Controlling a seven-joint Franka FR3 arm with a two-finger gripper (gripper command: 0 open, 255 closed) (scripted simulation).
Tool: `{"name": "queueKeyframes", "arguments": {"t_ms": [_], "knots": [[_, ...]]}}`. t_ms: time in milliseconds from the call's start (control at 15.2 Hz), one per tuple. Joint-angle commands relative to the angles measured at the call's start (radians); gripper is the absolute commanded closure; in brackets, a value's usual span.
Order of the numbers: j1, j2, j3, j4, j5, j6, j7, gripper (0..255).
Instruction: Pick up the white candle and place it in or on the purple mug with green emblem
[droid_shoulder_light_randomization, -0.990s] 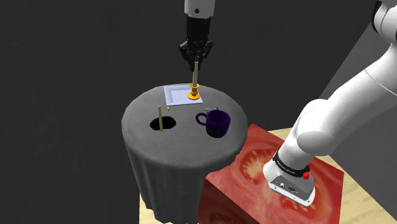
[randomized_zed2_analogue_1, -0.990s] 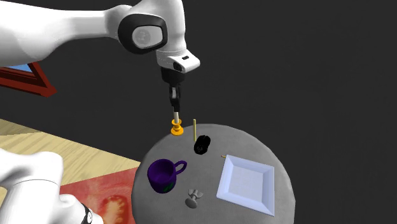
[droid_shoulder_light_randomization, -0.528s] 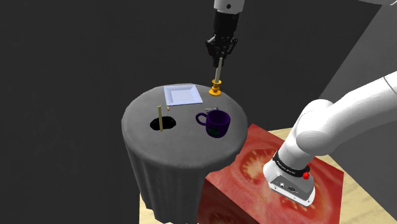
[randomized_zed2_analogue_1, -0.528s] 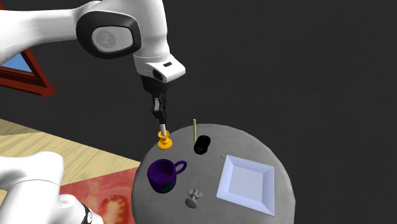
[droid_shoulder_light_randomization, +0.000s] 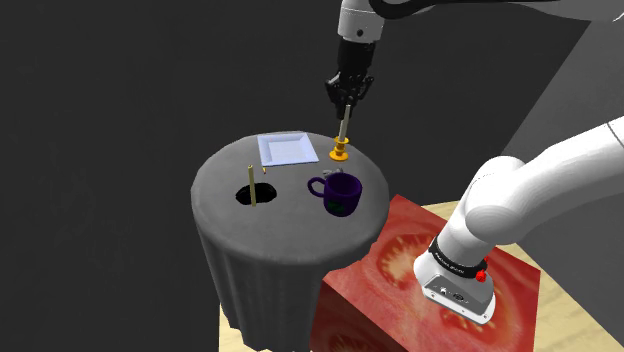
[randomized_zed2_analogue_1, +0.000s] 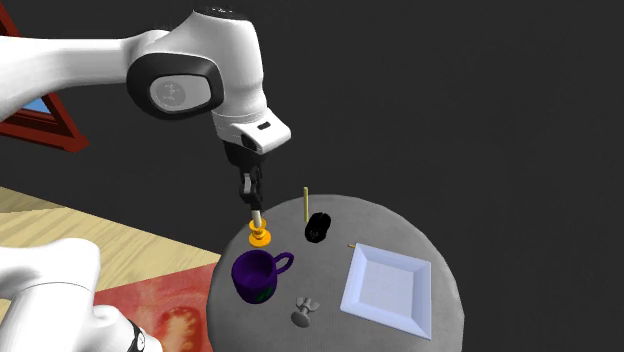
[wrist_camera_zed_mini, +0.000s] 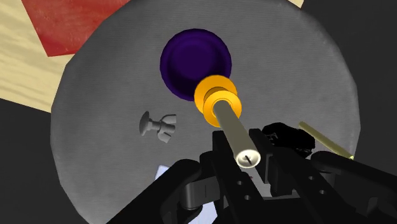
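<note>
White links and dark joints make up the arm (droid_shoulder_light_randomization: 520, 195). It rises from the stand (droid_shoulder_light_randomization: 390, 270), arches high over the work, and drops its last link almost straight down at the far edge of the bench (droid_shoulder_light_randomization: 225, 185). The black tool (droid_shoulder_light_randomization: 344, 101) points downward with a slight lean. Its fingers are pinching the upper end of the candle (droid_shoulder_light_randomization: 342, 128), and in the wrist view the wick end shows between them.

Dark grey walls close the room. In the second exterior view a strip of pale wood floor (randomized_zed2_analogue_1: 100, 235) lies at 8 o'clock, with a red-framed picture (randomized_zed2_analogue_1: 45, 128) at 9 o'clock.

The bench is round and draped in grey cloth that falls in folds. The stand beside it is a box wearing a sliced-tomato print.

In the shoulder view a square white plate (droid_shoulder_light_randomization: 285, 148) lies at 12 o'clock on the bench top. The purple mug (droid_shoulder_light_randomization: 340, 193) with its green emblem stands at 3 o'clock.

The candle is pale and slim and hangs upright from the tool at about 1 o'clock, over the rim of the bench. Its lower end sits in a golden holder (droid_shoulder_light_randomization: 340, 153) — whether that base touches the cloth I cannot tell. The mug is just beside it, and in the wrist view the holder overlaps the mug's rim.

A small black object (droid_shoulder_light_randomization: 245, 195) with a thin yellow stick (droid_shoulder_light_randomization: 252, 186) is at 9 o'clock. A tiny grey figure (randomized_zed2_analogue_1: 303, 312) lies near the mug.
</note>
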Motion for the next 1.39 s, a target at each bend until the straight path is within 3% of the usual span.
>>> {"name": "queueKeyframes", "arguments": {"t_ms": [0, 924, 1320], "knots": [[0.001, -0.009, 0.0, -0.036, 0.001, 0.027, -0.001, 255], [0.004, 0.001, 0.009, -0.226, 0.008, 0.227, -0.004, 255], [0.004, 0.001, 0.009, -0.226, 0.008, 0.227, -0.004, 255]]}}
